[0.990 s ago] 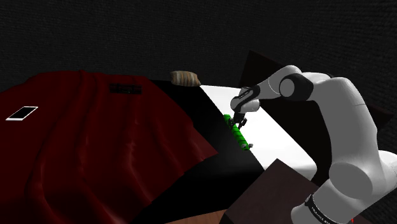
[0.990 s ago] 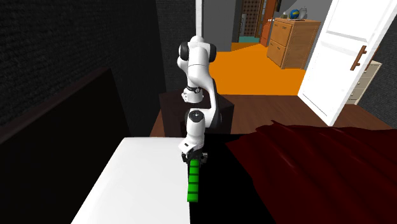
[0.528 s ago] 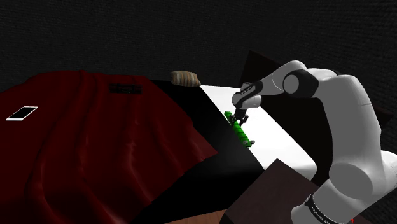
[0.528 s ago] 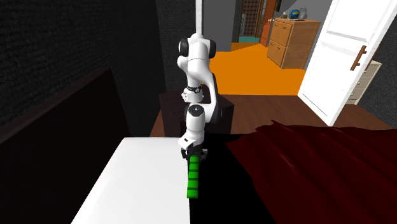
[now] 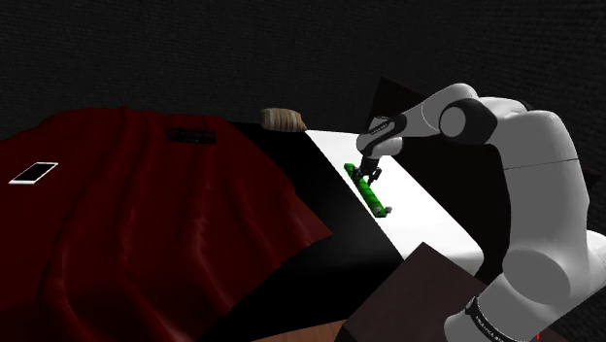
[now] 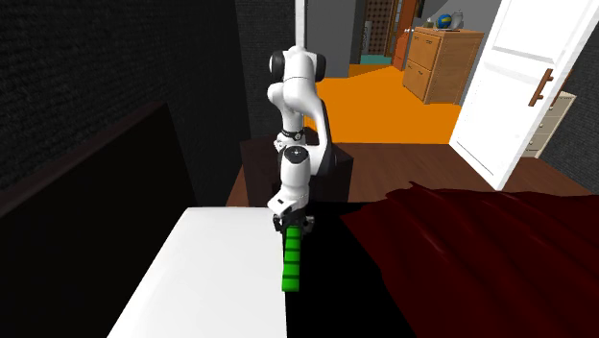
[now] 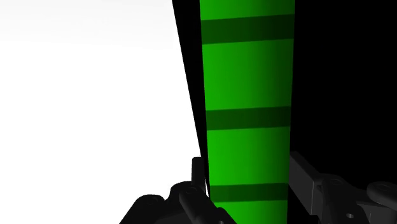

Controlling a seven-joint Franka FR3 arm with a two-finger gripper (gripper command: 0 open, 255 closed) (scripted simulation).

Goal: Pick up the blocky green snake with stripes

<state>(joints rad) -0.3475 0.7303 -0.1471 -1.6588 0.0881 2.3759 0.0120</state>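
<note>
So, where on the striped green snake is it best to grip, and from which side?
Across its narrow width near its middle, from above: the striped green snake is a long bar stretched along the white tabletop, its flat sides parallel. The hand clasps it so.

Item: blocky green snake (image 5: 372, 192), a straight, square-sectioned bar, bright green with darker green stripes across it at intervals. It runs lengthwise along the edge of the white surface (image 5: 432, 209). Its middle part sits between the fingers of the gripper (image 5: 369, 176), which press against both its sides.
</note>
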